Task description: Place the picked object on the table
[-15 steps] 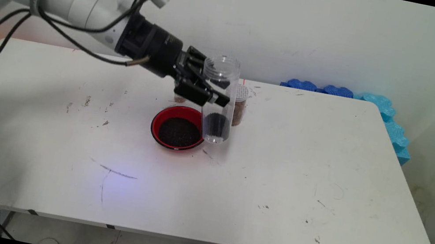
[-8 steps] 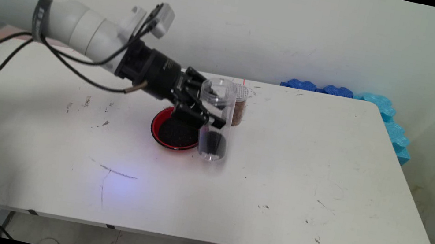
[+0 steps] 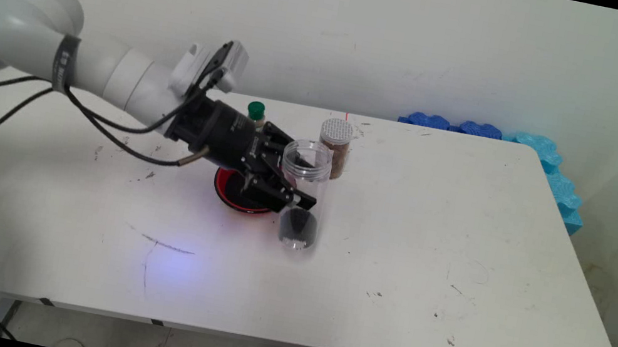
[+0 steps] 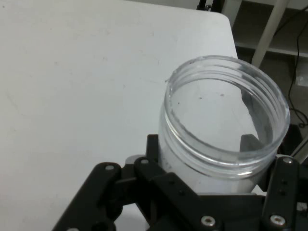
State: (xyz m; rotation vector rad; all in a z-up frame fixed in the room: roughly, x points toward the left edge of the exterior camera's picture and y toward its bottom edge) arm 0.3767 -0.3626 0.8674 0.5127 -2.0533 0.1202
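Here, in the main view, the end effector (image 3: 297,197) pinches a clear jar (image 3: 303,195) from its left side. The jar stands upright, long axis vertical, mouth open on top, its base at or just above the worktop (image 3: 459,257); dark grains fill its bottom. Just left of it, partly hidden, sits a red bowl (image 3: 229,194) of dark grains. Beyond it stand a brown-filled shaker (image 3: 336,148) and a green-capped bottle (image 3: 256,111).

In the hand view, the jar (image 4: 226,130) sits between the fingers (image 4: 281,192), its open rim uppermost.
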